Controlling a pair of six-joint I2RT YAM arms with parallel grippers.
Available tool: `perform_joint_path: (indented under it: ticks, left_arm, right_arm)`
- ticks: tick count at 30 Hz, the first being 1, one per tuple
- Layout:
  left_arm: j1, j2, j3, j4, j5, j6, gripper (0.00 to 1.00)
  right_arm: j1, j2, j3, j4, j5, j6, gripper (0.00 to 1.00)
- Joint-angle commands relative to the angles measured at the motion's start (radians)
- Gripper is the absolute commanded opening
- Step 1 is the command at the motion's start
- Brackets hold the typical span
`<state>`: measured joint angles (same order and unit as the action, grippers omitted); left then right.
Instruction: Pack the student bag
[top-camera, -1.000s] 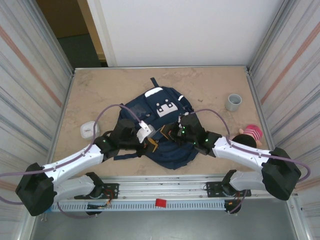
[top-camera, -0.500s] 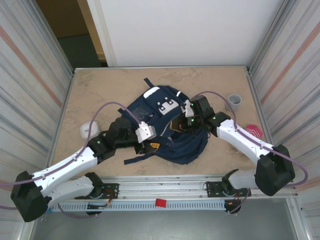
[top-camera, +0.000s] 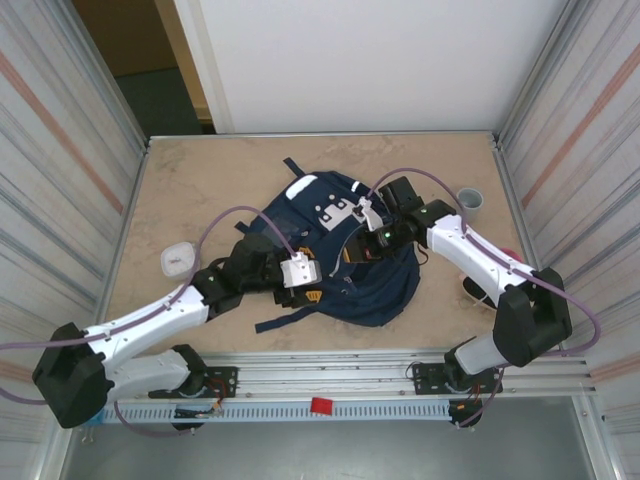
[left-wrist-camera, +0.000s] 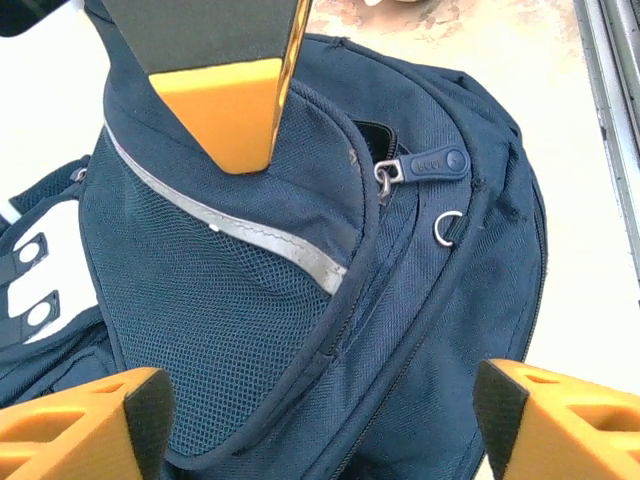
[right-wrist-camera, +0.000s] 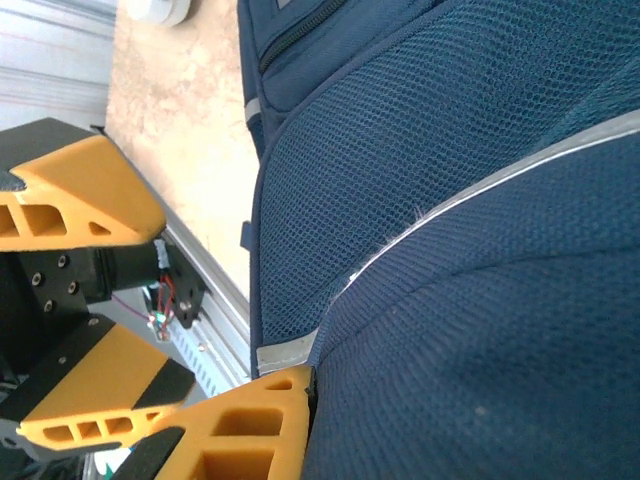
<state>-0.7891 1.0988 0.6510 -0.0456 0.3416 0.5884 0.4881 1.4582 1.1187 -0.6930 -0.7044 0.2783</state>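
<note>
Student bag: lying mid-surface, between both arms
Right claw: clenched on the bag's mesh front pocket
Left claw: released, jaws wide, poised over the same pocket
Zip pull: no wide opening visible
Grey cup, small white item: loose on surface, unpacked
Progress, as judged: early; opening and loading remain

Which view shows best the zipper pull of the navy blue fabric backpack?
Left wrist: the zipper pull lies close and sharp on the navy blue fabric backpack. Top external shows the whole bag, the pull too small. Right wrist shows its mesh and pale stripe.
</note>
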Motion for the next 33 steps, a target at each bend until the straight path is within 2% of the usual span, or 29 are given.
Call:
perform_joint_path:
  ticks: [1, 9, 15, 18, 20, 22, 24, 26, 30, 33]
  left_arm:
    - [0.040, 0.023, 0.009, 0.040, 0.079, 0.061, 0.80]
    - [0.056, 0.111, 0.047, 0.075, 0.163, 0.118, 0.79]
    - [0.048, 0.191, 0.069, 0.159, 0.199, 0.097, 0.71]
    - [0.043, 0.222, 0.083, 0.195, 0.192, 0.077, 0.59]
    - [0.043, 0.237, 0.094, 0.189, 0.198, 0.067, 0.43]
    - [0.044, 0.241, 0.100, 0.172, 0.207, 0.064, 0.29]
    - [0.049, 0.243, 0.104, 0.158, 0.220, 0.050, 0.13]
    - [0.053, 0.242, 0.109, 0.146, 0.235, 0.021, 0.05]
    - [0.057, 0.239, 0.116, 0.129, 0.256, -0.010, 0.02]
    - [0.060, 0.240, 0.121, 0.124, 0.275, -0.023, 0.02]
  right_arm:
    - [-0.016, -0.008, 0.033, -0.059, -0.094, -0.067, 0.00]
    - [-0.037, 0.000, 0.046, -0.059, -0.133, -0.068, 0.00]
    - [-0.039, 0.006, 0.039, -0.031, -0.162, -0.035, 0.00]
    - [-0.038, 0.001, 0.029, -0.011, -0.177, -0.019, 0.02]
    - [-0.039, -0.008, 0.027, -0.010, -0.178, -0.012, 0.06]
    - [-0.041, -0.028, 0.020, -0.012, -0.159, -0.001, 0.16]
    - [-0.045, -0.066, 0.014, -0.025, -0.104, 0.023, 0.31]
    - [-0.044, -0.127, 0.006, -0.053, 0.000, 0.062, 0.38]
    - [-0.002, -0.281, 0.012, -0.188, 0.339, 0.161, 0.39]
    - [0.099, -0.400, -0.005, -0.251, 0.544, 0.255, 0.38]
